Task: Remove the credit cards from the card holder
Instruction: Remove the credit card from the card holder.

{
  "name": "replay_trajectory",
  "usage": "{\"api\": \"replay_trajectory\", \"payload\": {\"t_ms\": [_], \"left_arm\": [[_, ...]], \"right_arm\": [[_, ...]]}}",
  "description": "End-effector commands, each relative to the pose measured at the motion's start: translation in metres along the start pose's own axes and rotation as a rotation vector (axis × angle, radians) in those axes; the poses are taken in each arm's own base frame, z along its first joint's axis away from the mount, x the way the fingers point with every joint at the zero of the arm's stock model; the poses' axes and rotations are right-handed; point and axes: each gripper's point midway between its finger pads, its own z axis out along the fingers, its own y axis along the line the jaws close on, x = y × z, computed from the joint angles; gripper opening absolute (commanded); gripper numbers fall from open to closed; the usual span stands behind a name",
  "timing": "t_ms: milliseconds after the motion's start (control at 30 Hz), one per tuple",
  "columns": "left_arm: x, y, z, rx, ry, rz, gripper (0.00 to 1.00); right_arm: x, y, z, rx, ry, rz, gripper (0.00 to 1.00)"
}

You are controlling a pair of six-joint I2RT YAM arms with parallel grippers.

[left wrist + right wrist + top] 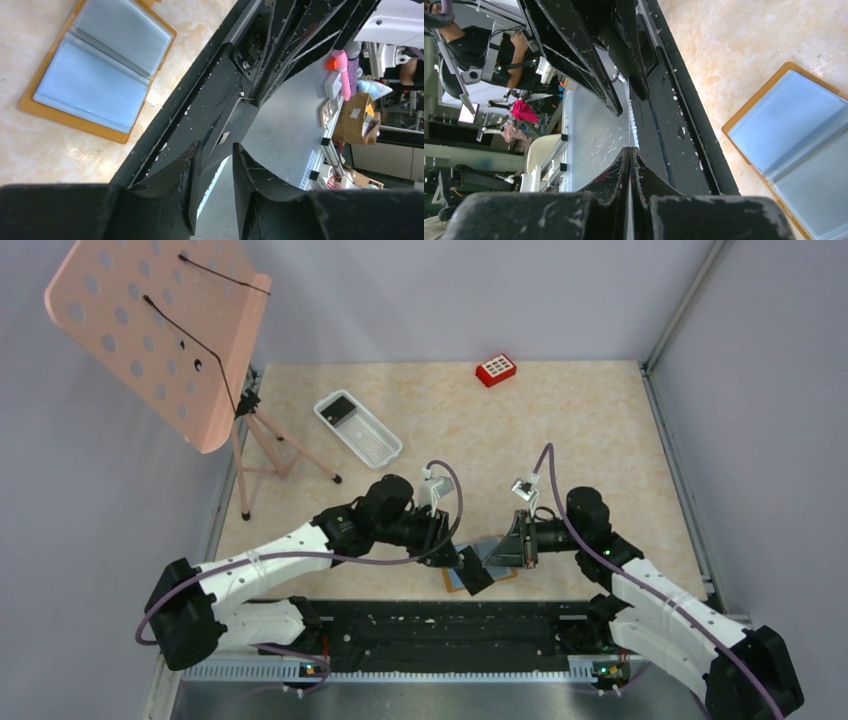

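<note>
we see the card holder [95, 70] lying open on the counter [580, 440] near its front edge, between both arms, its visible blue sleeves bare. a black card [341, 408] already sits in the white tray [380, 445], and the left end effector [216, 145] seems to pinch another dark card [227, 125] above the card holder. the right end effector [630, 152] is pressed together on nothing. we judge the job well along, though hidden sleeves may hold more. the tray is well apart, the pink stand [160, 330] has its legs near it, and a red block [495, 370] sits far back.
</note>
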Motion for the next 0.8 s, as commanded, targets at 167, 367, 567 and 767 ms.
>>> {"api": "replay_trajectory", "payload": {"t_ms": [167, 367, 567, 767], "left_arm": [[-0.024, -0.031, -0.004, 0.134, -0.043, 0.034, 0.31], [-0.027, -0.031, -0.006, 0.169, -0.051, 0.009, 0.32], [-0.028, -0.032, -0.004, 0.183, -0.033, 0.003, 0.35], [-0.024, -0.028, 0.004, 0.193, 0.012, 0.003, 0.23]], "right_arm": [[-0.002, 0.008, 0.001, -0.035, 0.0, -0.054, 0.0], [0.001, 0.003, 0.002, -0.016, 0.011, -0.04, 0.0], [0.001, 0.005, 0.003, -0.019, 0.014, -0.044, 0.0], [0.0, 0.005, 0.003, -0.017, 0.012, -0.044, 0.0]]}}
